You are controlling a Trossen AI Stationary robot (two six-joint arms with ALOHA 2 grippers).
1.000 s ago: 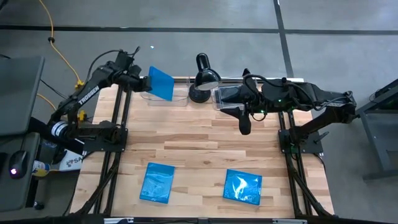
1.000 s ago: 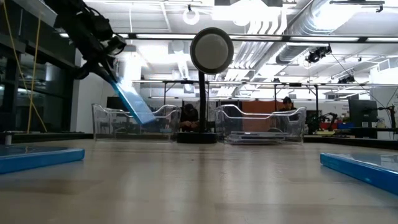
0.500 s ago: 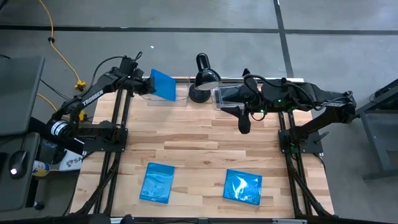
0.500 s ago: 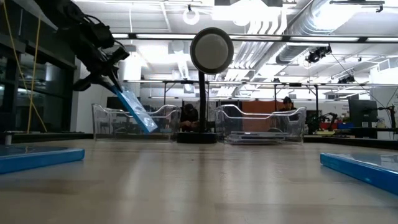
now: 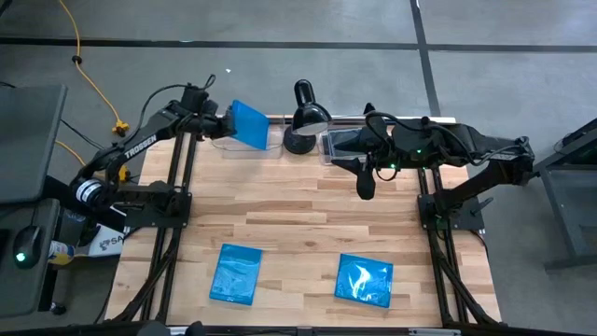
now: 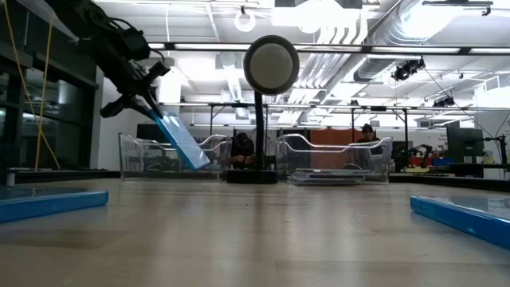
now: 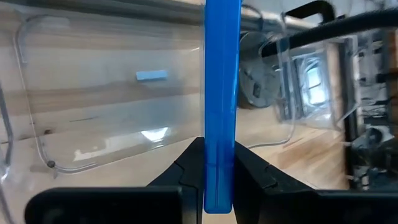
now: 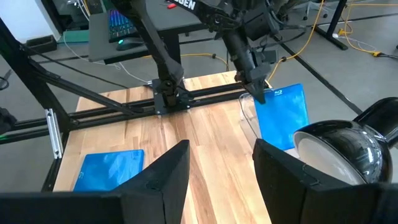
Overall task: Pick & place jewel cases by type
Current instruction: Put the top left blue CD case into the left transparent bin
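Note:
My left gripper point(image 5: 224, 121) is shut on a bright blue jewel case point(image 5: 250, 124) above the left clear bin point(image 5: 244, 147) at the table's far edge. In the low view the case point(image 6: 182, 142) slants down from the gripper point(image 6: 146, 100) toward the bin point(image 6: 135, 155). Two more blue cases lie flat near the near edge, one on the left point(image 5: 235, 273) and one on the right point(image 5: 365, 280). Something dark lies in the right bin point(image 5: 338, 145). My right gripper point(image 5: 362, 175) hangs open beside that bin. My left gripper pinches the blue case between its two fingers point(image 7: 193, 171) at the case's upper edge point(image 7: 219, 155), seen edge-on in the wrist view. The fingers come slanting down from the table's left. The case hangs tilted below them, clear of the table, with its lower end point(image 6: 199, 162) at the bin.
A black desk lamp point(image 5: 303, 117) stands between the two bins at the far edge, and its round head point(image 6: 271, 64) shows in the low view. The arms' dark frames stand at the table's left and right sides. Bare wood lies in the middle point(image 5: 298, 219).
My left gripper has moved toward the table's right and a little down, carrying the blue case farther over the left bin. The case stays tilted and its lower end has sunk toward the bin.

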